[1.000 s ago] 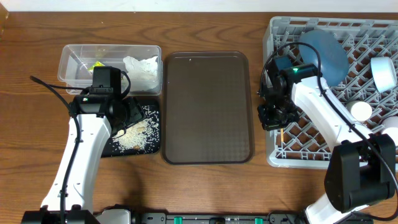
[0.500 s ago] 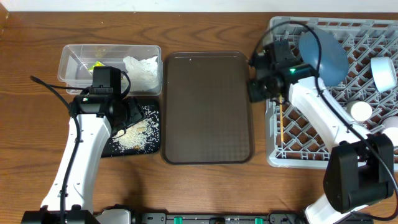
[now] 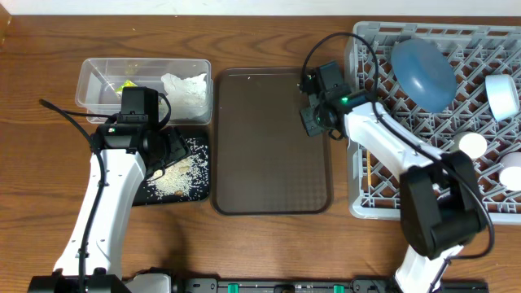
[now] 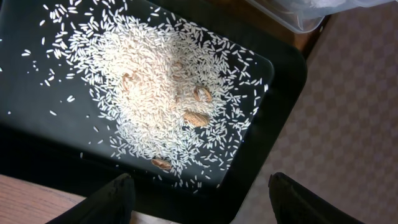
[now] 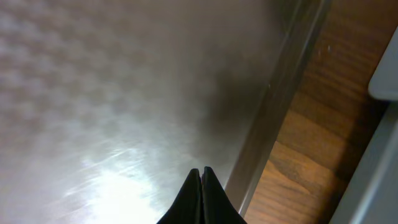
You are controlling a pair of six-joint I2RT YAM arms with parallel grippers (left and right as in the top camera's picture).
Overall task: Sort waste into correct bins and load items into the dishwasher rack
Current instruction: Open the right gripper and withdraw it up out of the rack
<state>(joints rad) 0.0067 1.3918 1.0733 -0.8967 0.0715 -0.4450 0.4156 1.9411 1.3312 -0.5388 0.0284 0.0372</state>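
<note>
My left gripper [image 4: 199,205] is open and empty, hovering over the shallow black tray [image 3: 155,192], which holds whitish rice scraps [image 3: 177,177] with a few brown bits [image 4: 196,117]. The clear tub [image 3: 96,78] holds the yellow-green wrapper [image 3: 126,84] and the white tissue [image 3: 184,88]. My right gripper [image 5: 202,180] is shut and empty above the right edge of the brown tray [image 3: 269,163]. The grey rack [image 3: 383,203] holds the blue plate [image 3: 422,72], a pale cup [image 3: 501,94], another cup [image 3: 470,145], a white bowl [image 3: 511,172] and the chopsticks [image 3: 368,167].
A strip of wooden table [image 5: 311,143] lies between the brown tray's rim [image 5: 273,118] and the rack. Both arms' cables loop above the table. The corner of the clear tub shows in the left wrist view [image 4: 298,15].
My right gripper has moved left and up, out of the rack's front-left corner to the brown tray's right edge. The chopsticks stay in the rack. The left arm has not moved.
</note>
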